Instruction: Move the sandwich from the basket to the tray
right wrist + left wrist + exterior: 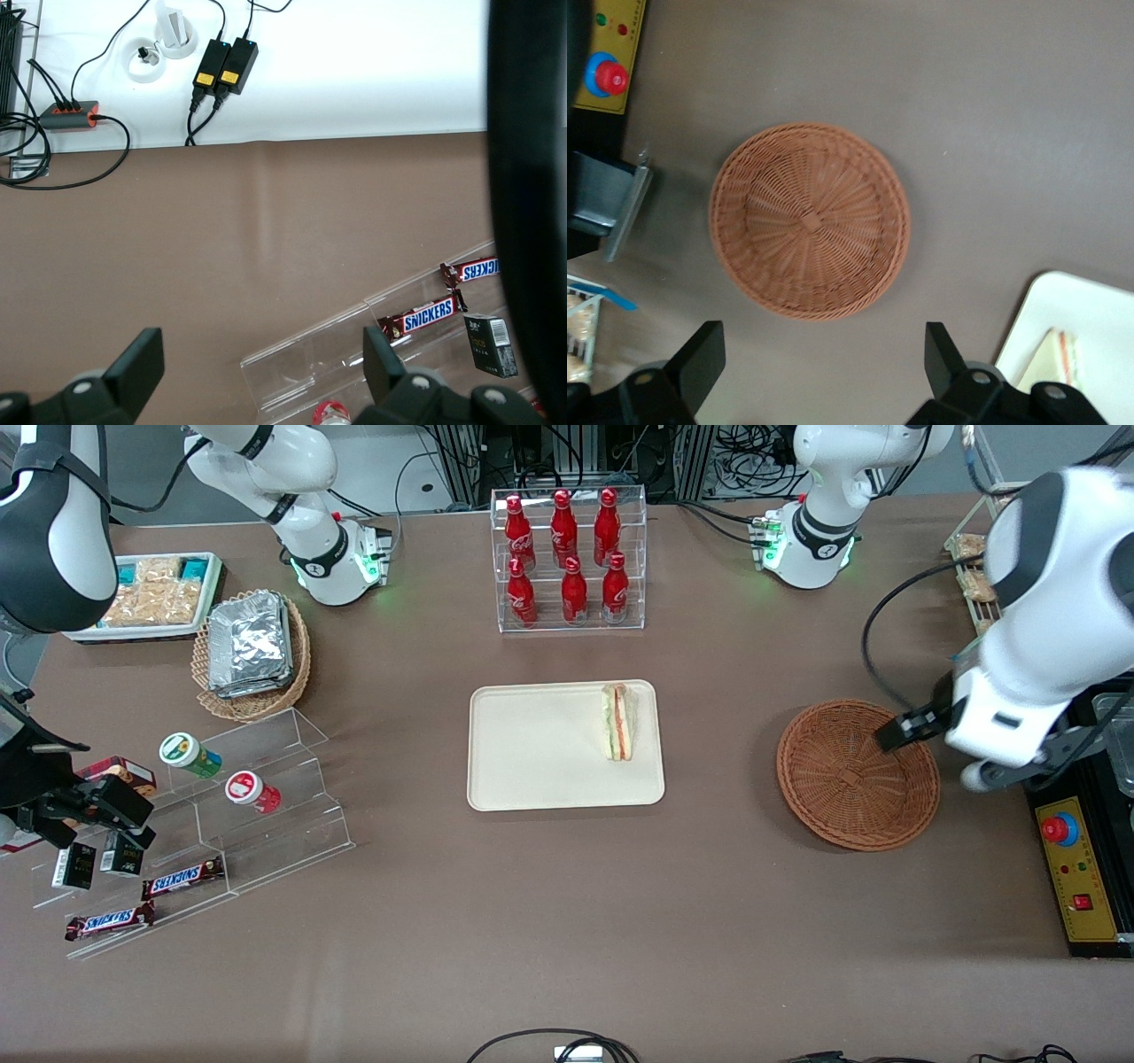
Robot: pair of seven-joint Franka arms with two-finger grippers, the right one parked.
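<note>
Although the task names a transfer out of the basket (858, 775), the sandwich (620, 722) already lies on the tray (532, 748), resting flat near the tray's edge toward the working arm's end of the table, with its long axis running from the side nearer the front camera to the side farther from it and its green and orange-red filling layers showing. The basket holds nothing; its woven floor is bare in the left wrist view (808, 220). The gripper (895, 735) hangs above the basket's rim on the working arm's side, its fingers (700, 354) spread wide apart and holding nothing, so the transfer appears complete and only withdrawal seems to remain. The relation governing any further move is the lateral offset: the sandwich lies well apart from the gripper, toward the parked arm's end, with the whole basket and a strip of bare table (567, 921) between them; a corner of the tray (1063, 310) and the sandwich (1054, 354) enter the wrist view beside one finger. A rack of red bottles (569, 558) stands farther from the front camera than the tray, clear of that line.
</note>
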